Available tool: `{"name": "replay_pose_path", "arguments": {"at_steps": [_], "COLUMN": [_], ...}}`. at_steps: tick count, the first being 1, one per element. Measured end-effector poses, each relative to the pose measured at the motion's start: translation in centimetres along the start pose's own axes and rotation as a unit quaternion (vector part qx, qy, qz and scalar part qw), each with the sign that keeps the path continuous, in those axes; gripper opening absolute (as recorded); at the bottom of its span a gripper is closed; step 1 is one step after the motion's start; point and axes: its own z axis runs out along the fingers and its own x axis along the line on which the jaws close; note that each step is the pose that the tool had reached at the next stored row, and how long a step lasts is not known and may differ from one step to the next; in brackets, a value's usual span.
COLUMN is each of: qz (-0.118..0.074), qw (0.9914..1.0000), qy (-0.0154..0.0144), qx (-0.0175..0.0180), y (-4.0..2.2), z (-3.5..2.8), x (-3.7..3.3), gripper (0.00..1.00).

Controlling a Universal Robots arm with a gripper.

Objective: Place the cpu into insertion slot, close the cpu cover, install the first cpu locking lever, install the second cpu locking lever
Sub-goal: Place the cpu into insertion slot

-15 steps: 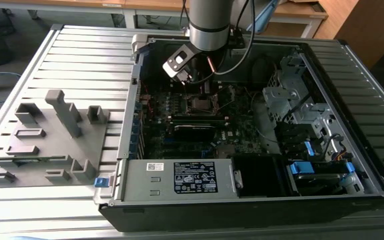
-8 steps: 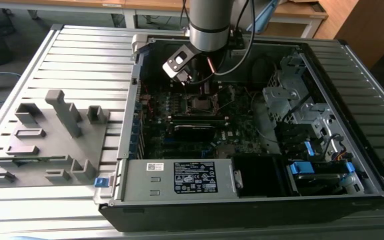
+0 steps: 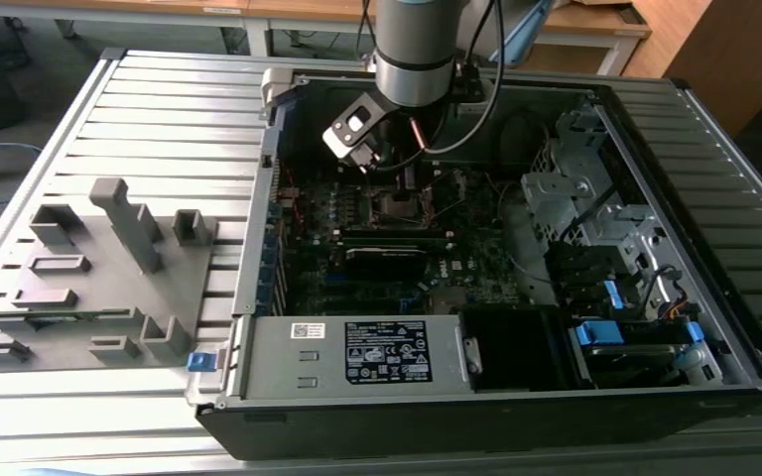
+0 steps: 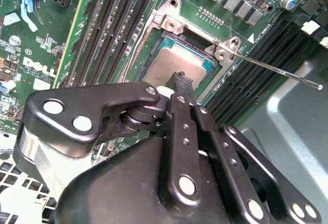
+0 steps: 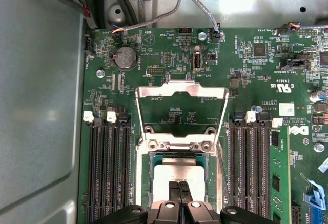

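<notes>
The cpu (image 5: pixel 171 175) (image 4: pixel 169 65), a flat grey square, lies in the insertion slot (image 5: pixel 145 183) (image 4: pixel 207 70) on the green motherboard. The cpu cover (image 5: pixel 182 86), a silver frame with a large window, stands swung open beyond the socket's hinge. My gripper (image 5: pixel 179 187) (image 4: pixel 179 78) is shut, its two black fingertips pressed together with nothing between them, the tips resting on or just above the cpu's top. A thin locking lever (image 4: pixel 277 70) sticks out from the socket corner, unlatched. In the exterior view the gripper (image 3: pixel 384 167) hangs over the socket (image 3: pixel 395 206) inside the open computer case.
Black memory slots (image 5: pixel 107 172) (image 5: pixel 251 167) flank the socket on both sides. Cables (image 5: pixel 159 8) run along the case wall beyond the board. A grey parts fixture (image 3: pixel 96 278) sits at the exterior view's left of the case. Drive bays (image 3: pixel 593 218) fill the case's other side.
</notes>
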Motion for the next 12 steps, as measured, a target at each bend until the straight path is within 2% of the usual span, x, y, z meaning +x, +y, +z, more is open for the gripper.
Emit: {"name": "replay_pose_path", "arguments": {"at_steps": [5, 12], "qz": [0.000, 0.000], "qw": [1.00000, 1.00000], "qy": [-0.0002, -0.0002], "qx": [0.0000, 0.0000], "y": [0.00, -0.04], "z": [0.01, 0.55], "x": [0.00, -0.02], "gripper": [0.11, 0.11]}}
